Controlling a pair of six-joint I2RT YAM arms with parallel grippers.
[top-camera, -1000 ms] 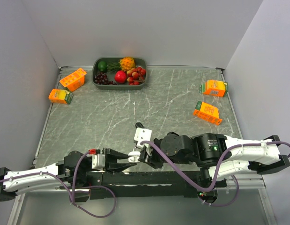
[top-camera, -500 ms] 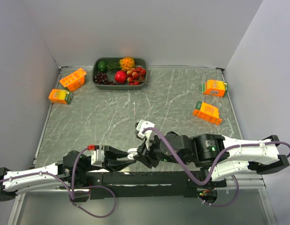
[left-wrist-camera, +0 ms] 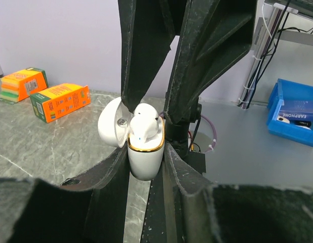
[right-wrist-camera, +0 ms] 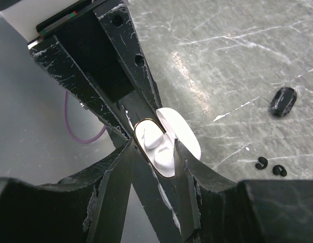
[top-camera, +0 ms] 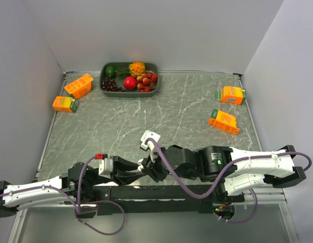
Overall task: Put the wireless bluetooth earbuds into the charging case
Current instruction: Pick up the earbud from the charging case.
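My left gripper (left-wrist-camera: 145, 164) is shut on the white charging case (left-wrist-camera: 145, 159), which stands upright with a gold rim and its lid (left-wrist-camera: 110, 127) swung open. A white earbud (left-wrist-camera: 144, 121) sits in the top of the case. Two white earbuds (right-wrist-camera: 155, 144) show side by side in the case in the right wrist view. My right gripper (right-wrist-camera: 153, 144) reaches down over the case, open, its fingertips (left-wrist-camera: 131, 104) close on either side of the bud. In the top view both grippers meet at the near edge (top-camera: 142, 169). A glossy black earbud (right-wrist-camera: 283, 101) case lies on the table.
Two small curled black pieces (right-wrist-camera: 270, 167) lie near the black case. Orange cartons stand at the left (top-camera: 78, 85) (top-camera: 65, 104) and right (top-camera: 231, 94) (top-camera: 223, 120). A tray of fruit (top-camera: 154, 68) is at the back. A blue bin (left-wrist-camera: 296, 111) sits off the table.
My right arm has shifted left, closer over the left gripper and the case, and its jaws have spread slightly. The left gripper keeps its hold on the case.
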